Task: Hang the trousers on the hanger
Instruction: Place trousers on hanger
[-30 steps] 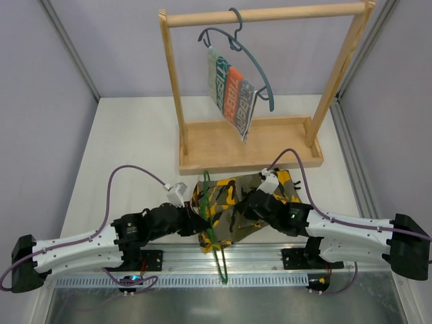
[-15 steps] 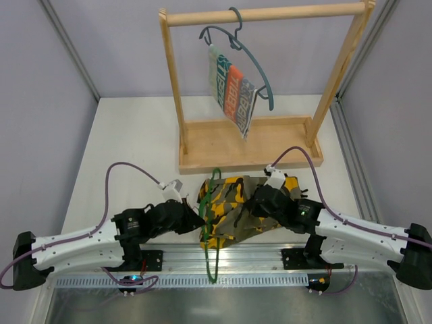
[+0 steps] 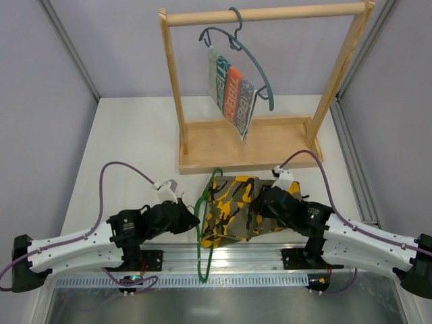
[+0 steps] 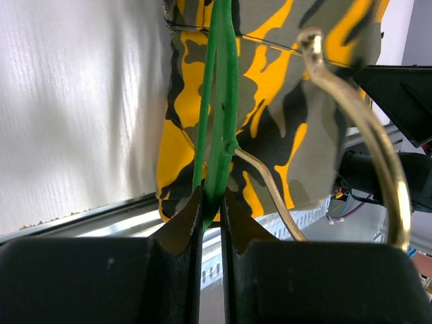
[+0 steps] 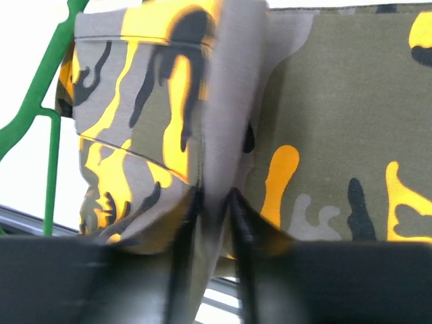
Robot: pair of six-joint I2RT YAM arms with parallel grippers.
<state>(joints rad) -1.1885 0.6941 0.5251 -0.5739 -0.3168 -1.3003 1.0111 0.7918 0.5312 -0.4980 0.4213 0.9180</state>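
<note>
The camouflage trousers lie bunched on the table between the two arms, just in front of the wooden rack. The thin green hanger runs along their left edge, its loop reaching over the near rail. My left gripper is shut on the hanger's green wire, and the slim metal hook curves off to its right. My right gripper sits on the trousers' right side. In the right wrist view its blurred fingers hold a raised fold of the trousers between them.
A wooden rack stands behind the trousers. From its top bar hangs a blue-grey hanger carrying a striped cloth. A metal rail runs along the near edge, and grey walls close in both sides.
The left gripper has drawn the hanger leftward. The right gripper has shifted right with its fold, its jaws parting a little. The trousers now lie more spread.
</note>
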